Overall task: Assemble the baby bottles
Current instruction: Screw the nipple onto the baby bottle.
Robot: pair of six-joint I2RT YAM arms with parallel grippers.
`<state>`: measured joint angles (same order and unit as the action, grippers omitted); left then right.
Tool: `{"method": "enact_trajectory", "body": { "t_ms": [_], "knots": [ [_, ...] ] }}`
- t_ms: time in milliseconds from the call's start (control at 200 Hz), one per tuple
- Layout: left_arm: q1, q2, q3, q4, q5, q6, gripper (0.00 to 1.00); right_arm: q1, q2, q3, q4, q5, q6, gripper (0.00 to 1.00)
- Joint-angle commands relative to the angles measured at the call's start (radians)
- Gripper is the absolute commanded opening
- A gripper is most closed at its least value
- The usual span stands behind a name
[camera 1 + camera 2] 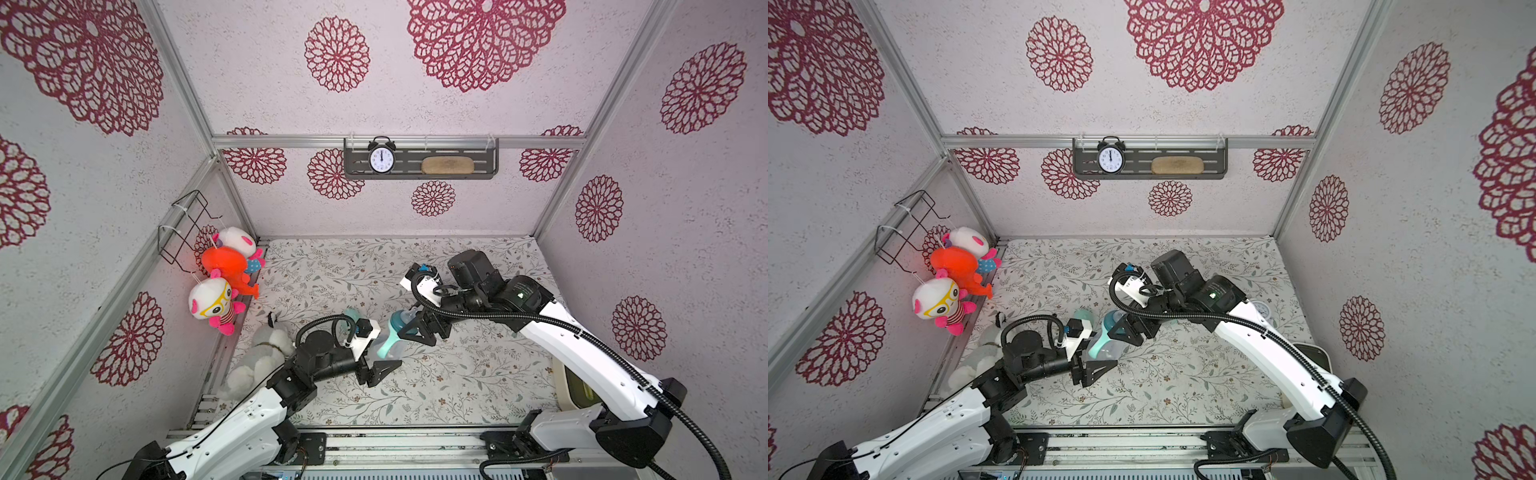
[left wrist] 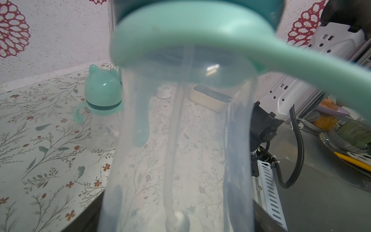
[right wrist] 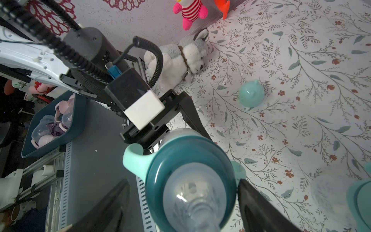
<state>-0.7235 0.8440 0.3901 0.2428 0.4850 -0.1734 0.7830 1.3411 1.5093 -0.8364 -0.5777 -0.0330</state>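
A clear baby bottle [image 1: 386, 343] with a mint handle ring and dark teal collar [image 3: 160, 160] hangs tilted above the middle of the table. My left gripper [image 1: 380, 368] is shut on its clear body, which fills the left wrist view [image 2: 176, 140]. My right gripper [image 1: 409, 328] stands open astride the collar: one finger [image 3: 253, 200] is right beside it, the other [image 3: 108, 200] stands clear of it. A loose mint eared cap [image 3: 251, 94] lies on the table behind the left wrist. A second, capped bottle [image 2: 102, 96] stands further off.
A plush dog [image 1: 266, 353] lies by the left wall under hanging plush toys [image 1: 224, 282]. A cream tray [image 1: 577, 386] sits at the right edge, with a small white clock [image 1: 1262, 311] near it. A blue bin [image 3: 52, 124] of parts sits off the table.
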Motion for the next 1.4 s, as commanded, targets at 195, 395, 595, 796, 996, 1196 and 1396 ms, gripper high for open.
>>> {"method": "enact_trajectory", "body": {
  "t_ms": [195,395,595,796,996,1196,1396],
  "knots": [
    [0.009,-0.034,0.022,0.000,-0.003,0.000,0.00,-0.011,0.015,0.003,0.012,-0.025,-0.007,0.81],
    [0.009,-0.034,0.026,-0.006,-0.003,0.001,0.00,-0.012,0.021,0.002,0.021,-0.033,-0.001,0.78],
    [0.009,-0.033,0.027,-0.009,-0.004,0.000,0.00,-0.012,0.026,-0.006,0.031,-0.039,0.005,0.76],
    [0.009,-0.036,0.027,-0.014,-0.006,0.000,0.00,-0.014,0.033,-0.006,0.034,-0.042,0.007,0.77],
    [0.009,-0.036,0.030,-0.015,-0.005,-0.002,0.00,-0.013,0.035,-0.008,0.038,-0.043,0.009,0.76],
    [0.008,-0.036,0.036,-0.025,-0.006,-0.004,0.00,-0.013,0.035,-0.011,0.040,-0.047,0.014,0.66],
    [0.007,-0.037,0.045,-0.037,-0.023,-0.009,0.00,-0.011,0.037,-0.016,0.040,-0.055,0.033,0.58]
  ]
}}
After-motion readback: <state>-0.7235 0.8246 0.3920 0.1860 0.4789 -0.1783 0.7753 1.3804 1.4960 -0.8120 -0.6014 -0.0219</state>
